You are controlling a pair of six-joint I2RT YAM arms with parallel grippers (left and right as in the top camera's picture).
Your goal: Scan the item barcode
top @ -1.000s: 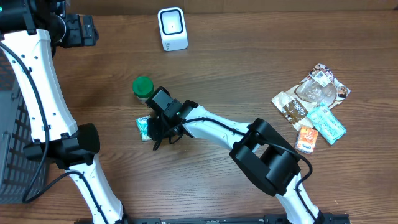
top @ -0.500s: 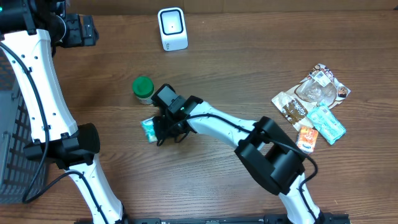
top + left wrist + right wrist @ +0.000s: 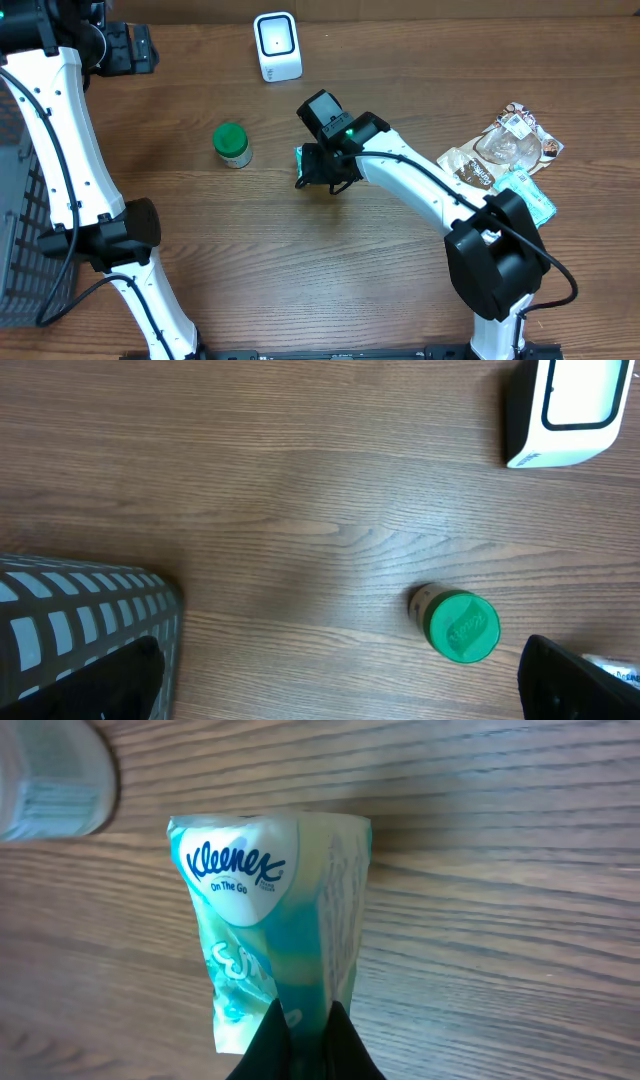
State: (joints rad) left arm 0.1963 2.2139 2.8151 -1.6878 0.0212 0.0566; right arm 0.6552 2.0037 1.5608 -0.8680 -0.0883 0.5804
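Pinching the tissue pack [image 3: 262,916] by one narrow end, the right gripper [image 3: 304,1026] has its jaws shut tight on the wrapper, the two dark fingers nearly meeting. The pack is white, teal and pale green, and its printed patch reads "Kleenex On The Go". The rest of the print is too blurred to read, and no barcode shows on the face turned to the wrist camera. From overhead only a sliver of the pack shows, at the gripper's left edge near the middle of the table [image 3: 200,250]. It lies below and a little right of the scanner [image 3: 277,45]. The pack is lifted clear of the wood.

The scanner is a small white box with a dark-edged window, standing near the far edge with bare table between it and the pack. A jar [image 3: 231,143] with a green lid stands to the pack's left, apart from it. Well off to the other side lies a heap of packets [image 3: 505,165], overlapping: one clear, one brown, one teal, one orange.

The left gripper [image 3: 340,660] hangs with its jaws wide and nothing between them, above the wood near the jar. A grey mesh basket [image 3: 80,620] sits at that side's edge.

Brown wood grain covers the whole tabletop.
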